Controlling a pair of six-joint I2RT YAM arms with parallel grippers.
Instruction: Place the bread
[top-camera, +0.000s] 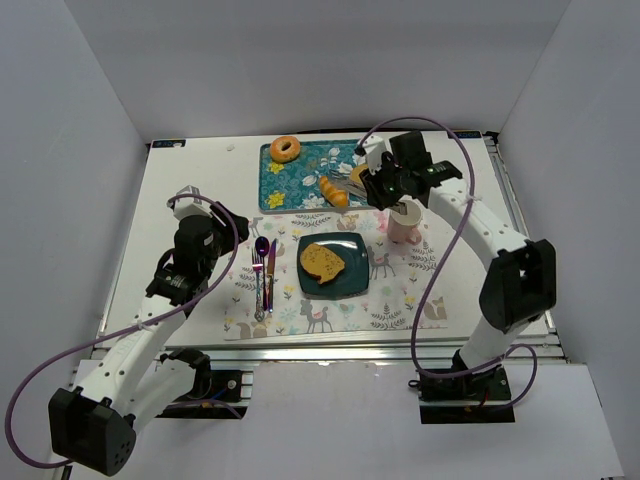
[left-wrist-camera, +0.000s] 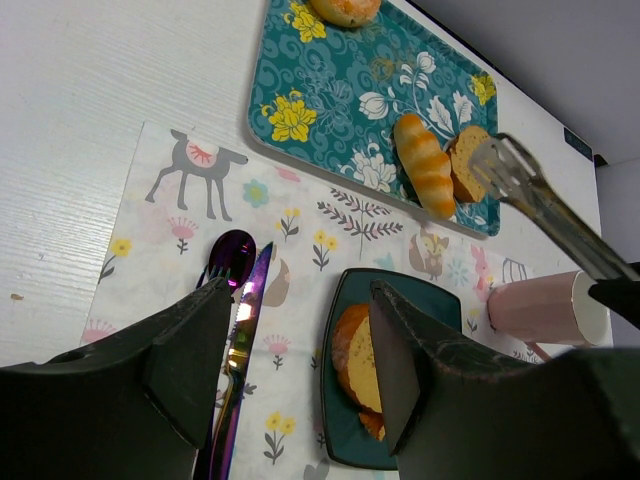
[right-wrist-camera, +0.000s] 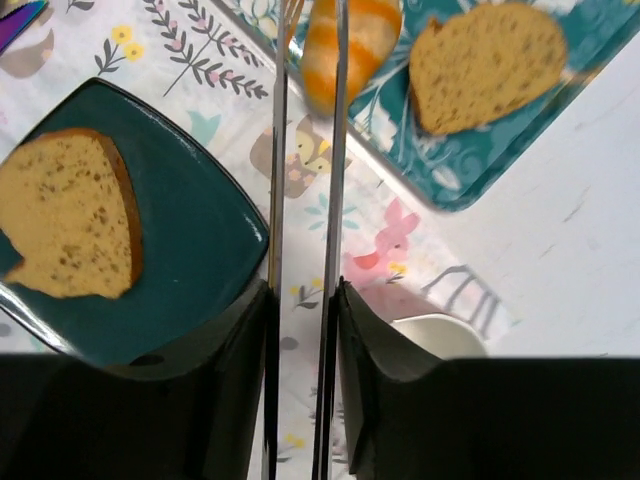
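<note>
A: Top view. What threatens the placement?
B: The right gripper (top-camera: 385, 188) pinches the tongs (top-camera: 352, 183), their tips empty over the tray (top-camera: 300, 182). One bread slice (top-camera: 322, 262) already lies on the plate (top-camera: 357, 275). The cup (top-camera: 405, 220) stands just beside that wrist, and a low swing could tip it
A: Left wrist view?
B: The left gripper (left-wrist-camera: 300, 310), fingers spread, holds nothing above the cutlery (left-wrist-camera: 240, 300). A second slice (left-wrist-camera: 465, 160) sits just beside the roll (left-wrist-camera: 425, 160), which the tongs might catch instead
A: Right wrist view?
B: The tong arms stand nearly together; squeezed short of the second slice, they would close on air
</note>
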